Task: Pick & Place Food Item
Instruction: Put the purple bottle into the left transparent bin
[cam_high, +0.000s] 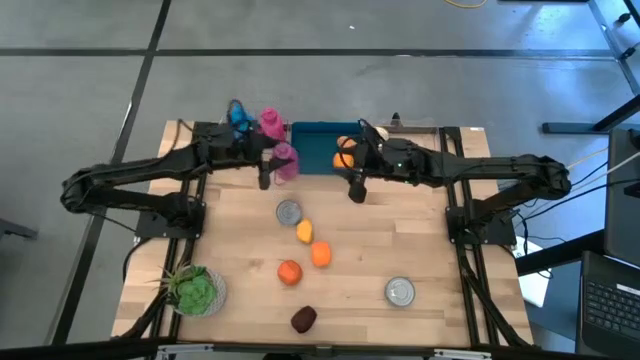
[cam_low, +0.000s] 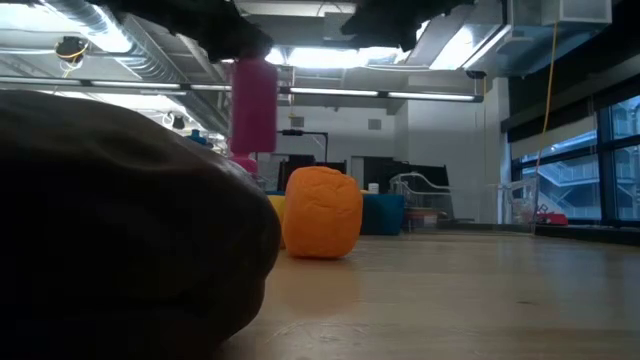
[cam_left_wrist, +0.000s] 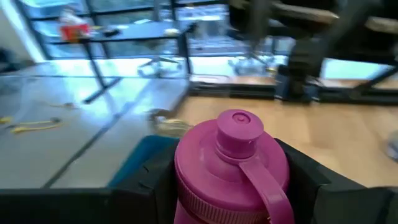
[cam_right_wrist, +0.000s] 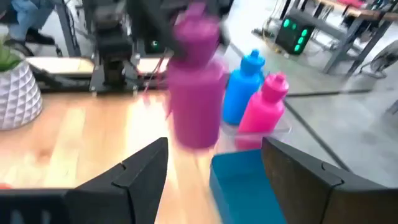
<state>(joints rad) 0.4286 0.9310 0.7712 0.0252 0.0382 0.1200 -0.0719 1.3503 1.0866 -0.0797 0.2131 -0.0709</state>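
My left gripper (cam_high: 268, 172) is shut on a purple bottle (cam_left_wrist: 230, 168) with a flip cap, held up near the table's far edge, just left of the blue bin (cam_high: 318, 140). My right gripper (cam_right_wrist: 214, 149) stands open and holds nothing, in front of the bin (cam_right_wrist: 242, 186). An orange food item (cam_high: 345, 156) lies in the bin. More orange food pieces (cam_high: 321, 254) and a dark one (cam_high: 303, 318) lie on the wooden table (cam_high: 420, 240). One orange piece (cam_low: 322, 212) shows in the low view. My left gripper pinches the purple bottle's body just below its shoulder (cam_left_wrist: 183, 186) between its two fingers, one on each side. The fingers come about level from the table's left. The bottle (cam_low: 253, 100) stands upright in the hold, lifted clear of the table.
A pink bottle (cam_high: 270, 122) and a blue bottle (cam_high: 238, 115) stand at the far edge beside the bin. Two tin cans (cam_high: 289, 211) (cam_high: 400, 291) and a potted plant (cam_high: 195, 290) stand on the table. The dark food piece (cam_low: 120, 230) fills the low view's left.
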